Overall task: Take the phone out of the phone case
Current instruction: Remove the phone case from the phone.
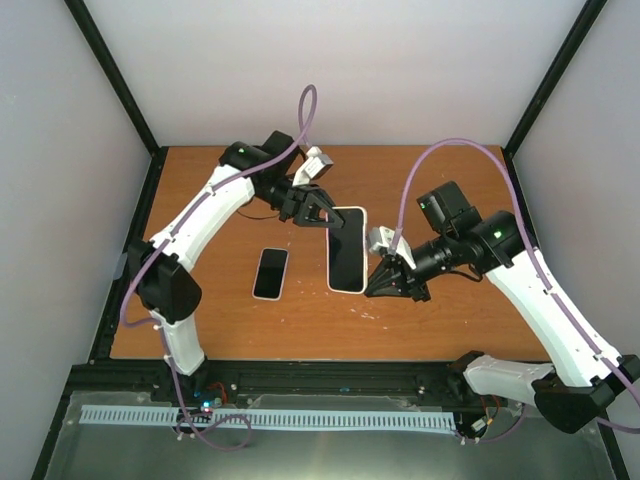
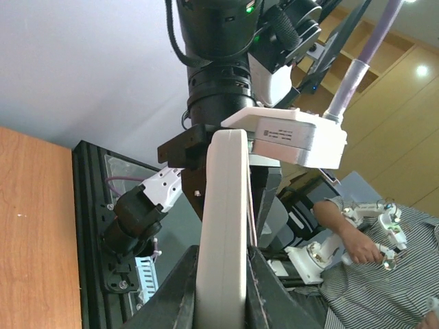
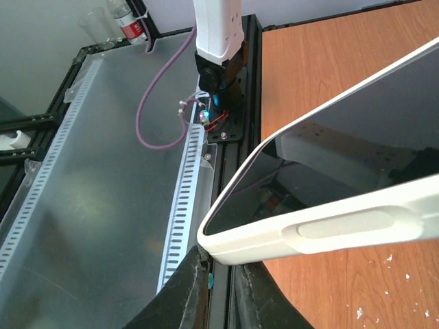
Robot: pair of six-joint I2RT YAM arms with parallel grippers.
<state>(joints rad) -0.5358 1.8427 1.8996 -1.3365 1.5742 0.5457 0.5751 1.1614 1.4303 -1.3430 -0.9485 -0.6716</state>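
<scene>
Pinching the phone case (image 1: 345, 290) at opposite ends, left claw (image 1: 322, 215) and right claw (image 1: 373, 288) hold it aloft, phone (image 1: 346, 250) not yet extracted.

Wood counter (image 1: 300, 335) w/ small dark phone (image 1: 270, 272) lying flat, screen up. White flecks (image 1: 366, 312) nr middle. Slotted white rail (image 1: 300, 419) along near edge. Person in striped shirt (image 2: 387, 291) in bkgd.

Glossy black-glass phone (image 1: 346, 255) in a smooth matt white plastic case (image 3: 329, 236); wood-grain table (image 1: 300, 320)
</scene>
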